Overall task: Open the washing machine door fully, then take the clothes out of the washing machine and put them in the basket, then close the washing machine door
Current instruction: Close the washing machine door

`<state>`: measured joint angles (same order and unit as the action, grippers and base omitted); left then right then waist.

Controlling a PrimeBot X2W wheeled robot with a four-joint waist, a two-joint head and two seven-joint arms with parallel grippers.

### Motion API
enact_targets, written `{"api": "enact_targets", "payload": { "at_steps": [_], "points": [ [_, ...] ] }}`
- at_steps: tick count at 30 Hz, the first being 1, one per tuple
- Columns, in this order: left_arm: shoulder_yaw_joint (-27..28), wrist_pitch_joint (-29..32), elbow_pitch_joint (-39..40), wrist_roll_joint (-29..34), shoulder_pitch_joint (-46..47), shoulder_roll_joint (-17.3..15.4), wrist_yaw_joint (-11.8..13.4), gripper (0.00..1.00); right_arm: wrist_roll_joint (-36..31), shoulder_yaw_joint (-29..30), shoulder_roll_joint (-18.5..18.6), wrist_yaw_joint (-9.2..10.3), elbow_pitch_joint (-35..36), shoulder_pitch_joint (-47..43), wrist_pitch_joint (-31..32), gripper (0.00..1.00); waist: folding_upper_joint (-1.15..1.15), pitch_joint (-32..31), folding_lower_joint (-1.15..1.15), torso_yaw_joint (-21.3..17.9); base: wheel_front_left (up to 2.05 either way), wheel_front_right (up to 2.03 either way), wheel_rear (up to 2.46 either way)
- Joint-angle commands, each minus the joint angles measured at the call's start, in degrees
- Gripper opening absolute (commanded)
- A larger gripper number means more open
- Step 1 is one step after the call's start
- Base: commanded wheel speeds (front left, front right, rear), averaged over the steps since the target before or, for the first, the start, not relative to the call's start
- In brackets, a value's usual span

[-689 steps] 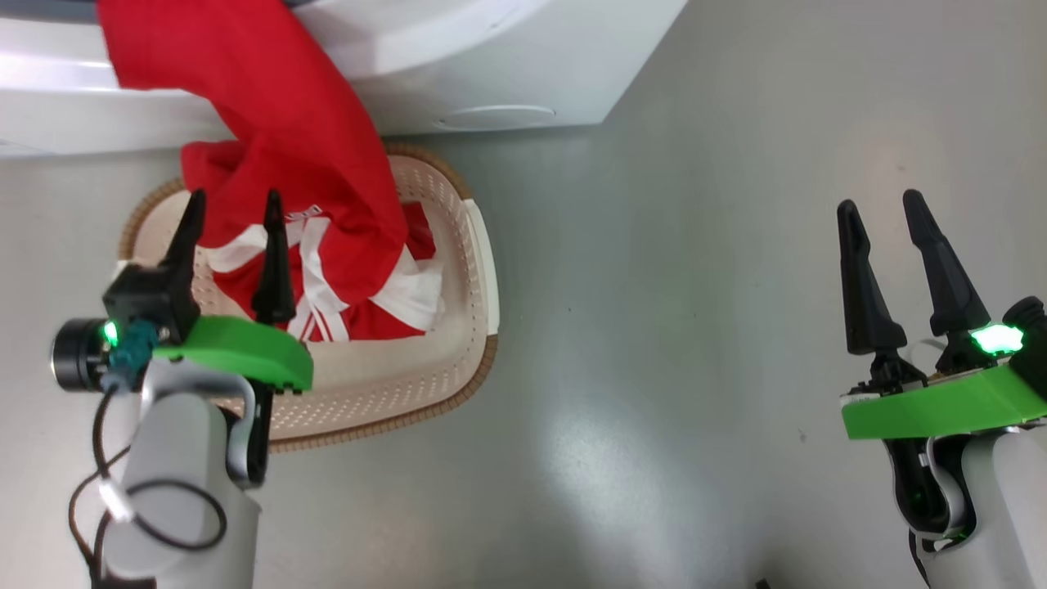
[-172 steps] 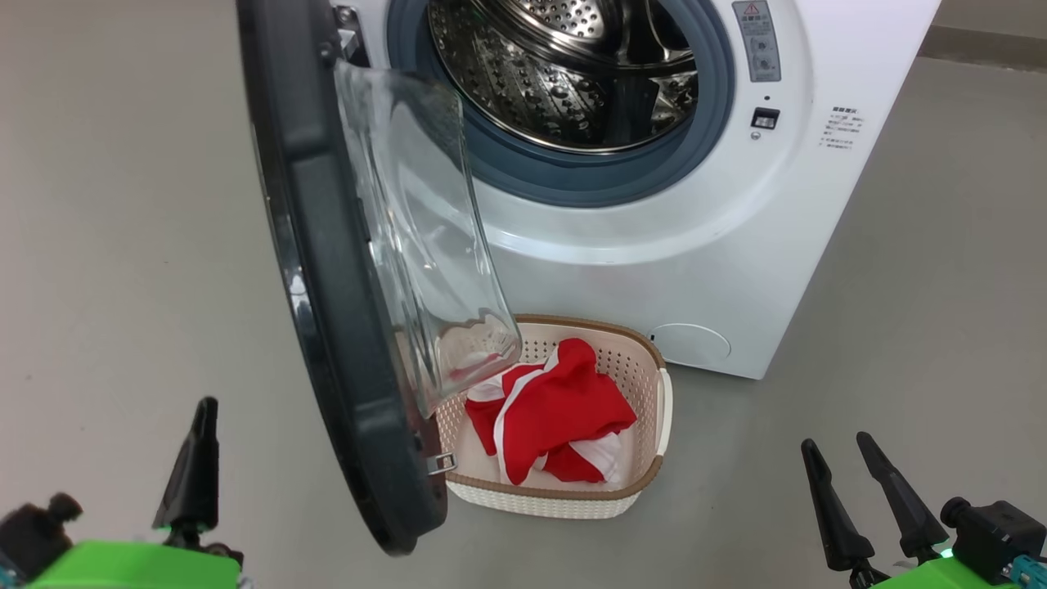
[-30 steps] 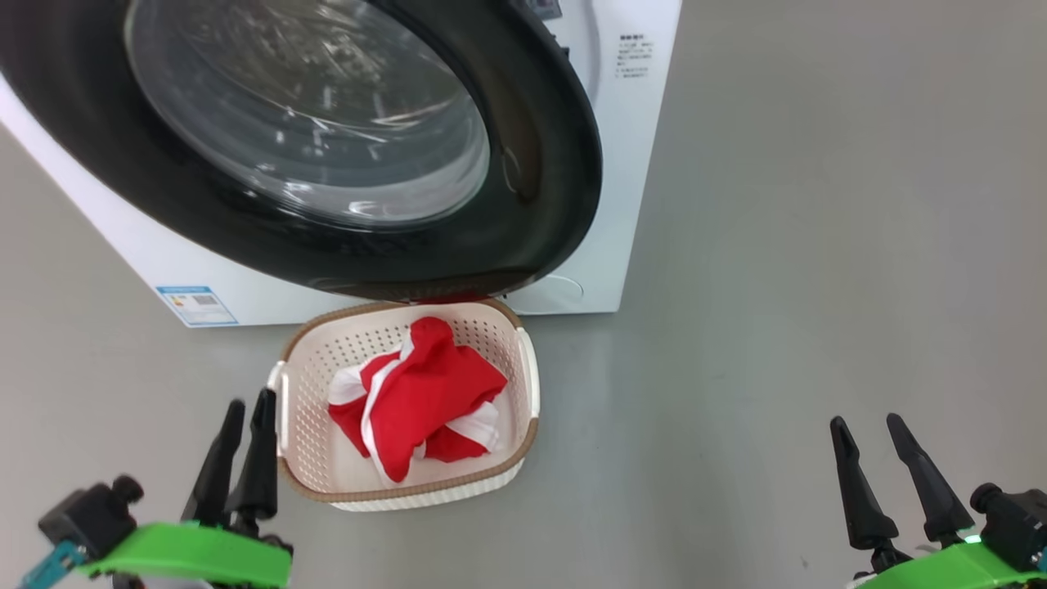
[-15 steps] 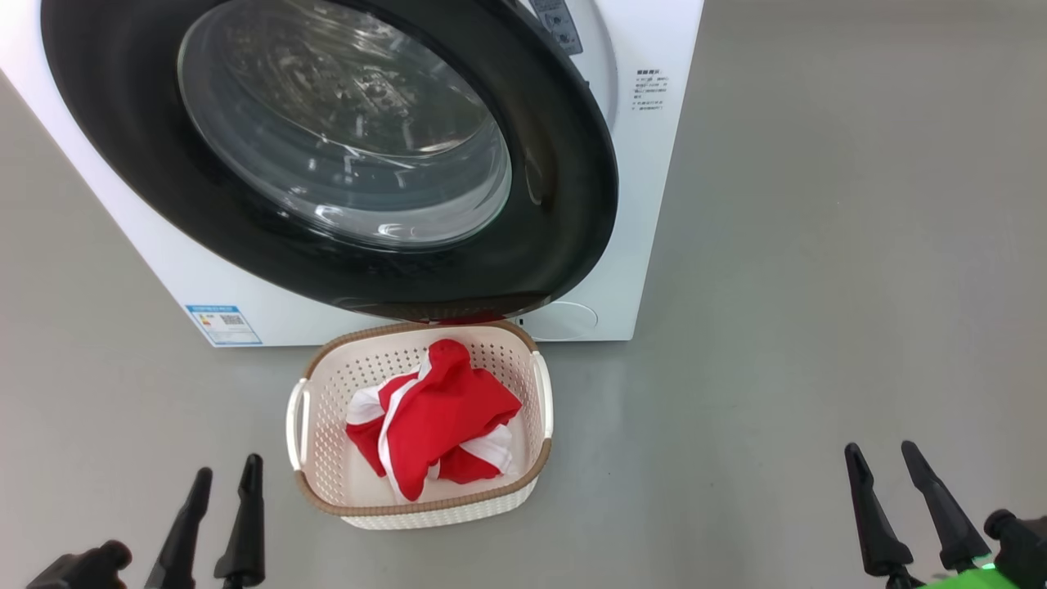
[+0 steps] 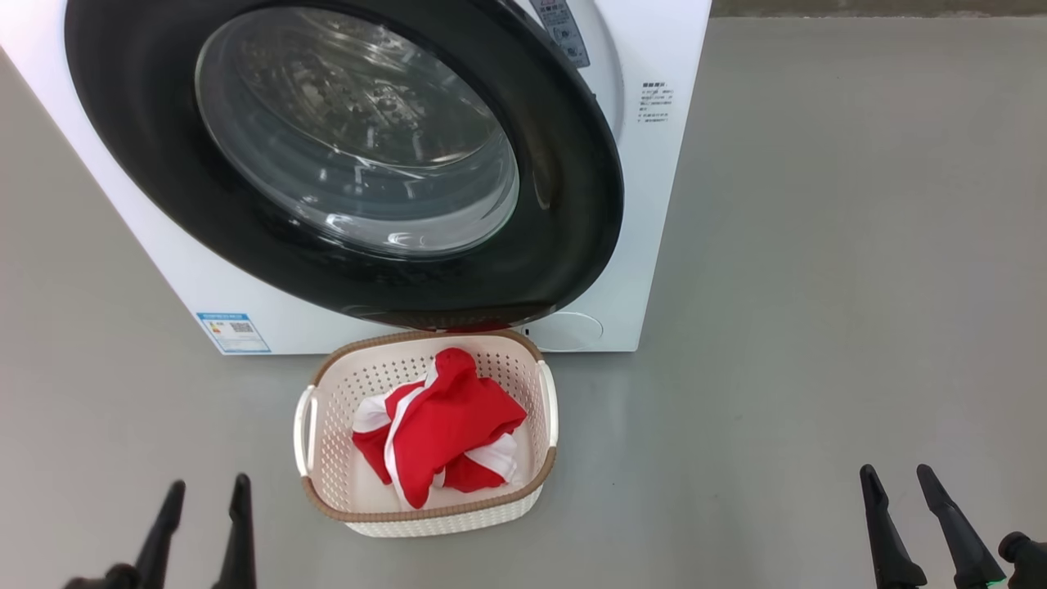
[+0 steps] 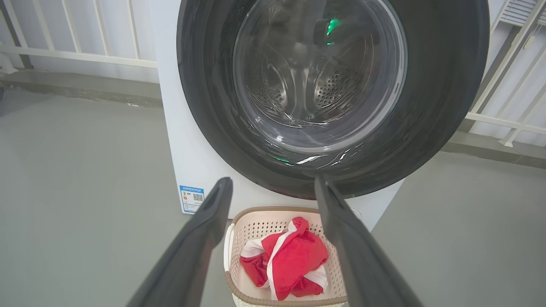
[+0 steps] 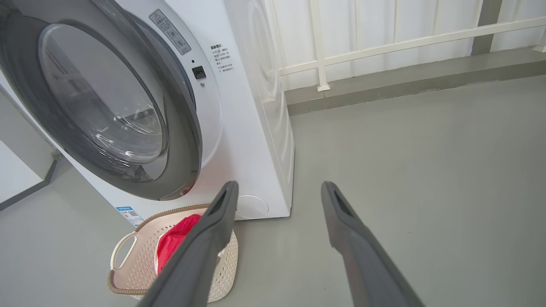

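The washing machine (image 5: 654,204) stands ahead of the left claw (image 5: 208,484) and right claw (image 5: 895,470); its door (image 5: 564,204), seemingly slightly ajar at its right edge, faces the left claw, the nearer; the basket (image 5: 327,483) holding the clothes (image 5: 442,425) sits just ahead-right of it; both claws gape wide, empty.

Door (image 5: 348,155) no longer wide open

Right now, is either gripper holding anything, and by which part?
Nothing is held. The left gripper and the right gripper both stand open and empty; the clothes lie in the basket, apart from both.
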<state>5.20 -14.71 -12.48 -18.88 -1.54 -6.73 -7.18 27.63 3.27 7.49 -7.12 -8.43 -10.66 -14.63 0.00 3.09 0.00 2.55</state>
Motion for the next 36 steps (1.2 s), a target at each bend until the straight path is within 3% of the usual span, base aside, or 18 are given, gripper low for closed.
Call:
{"api": "enact_targets", "payload": {
  "at_steps": [1,20,22,23,26,36],
  "points": [
    [2.6,-0.3,1.2,1.7,-0.2,0.3,-0.3,1.00,-0.6,-0.8,1.1,-0.36,1.3,0.3,-0.4,1.00,0.00,-0.1,0.00,-0.1,0.00,0.00,0.00],
    [2.2,-0.3,0.9,3.6,0.4,1.9,-0.3,1.00,-0.6,-1.2,0.7,-0.36,1.4,1.5,-0.4,1.00,0.00,0.4,0.00,1.0,0.00,0.00,0.00],
    [1.9,-0.3,0.9,3.8,0.4,2.0,-0.3,1.00,-0.4,-1.7,0.7,-0.36,1.5,1.9,-0.4,0.48,0.00,0.4,0.00,1.4,0.00,0.00,0.00],
    [1.7,-0.3,0.8,3.8,0.4,2.1,-0.3,1.00,-0.2,-1.9,0.7,-0.36,1.5,2.2,-0.4,0.31,0.00,0.4,0.00,1.6,0.00,0.00,0.00],
    [1.3,-0.3,0.8,3.8,0.6,2.4,-0.3,1.00,0.4,-2.9,1.1,-0.36,1.6,3.3,-0.4,0.00,0.00,0.6,0.00,2.6,0.00,0.00,0.00],
    [0.0,-0.3,0.8,3.4,1.6,3.6,-0.3,1.00,0.9,-9.3,2.9,-0.36,1.2,14.5,-0.4,0.00,0.00,1.8,0.00,6.1,0.00,0.00,0.00]
  ]
}}
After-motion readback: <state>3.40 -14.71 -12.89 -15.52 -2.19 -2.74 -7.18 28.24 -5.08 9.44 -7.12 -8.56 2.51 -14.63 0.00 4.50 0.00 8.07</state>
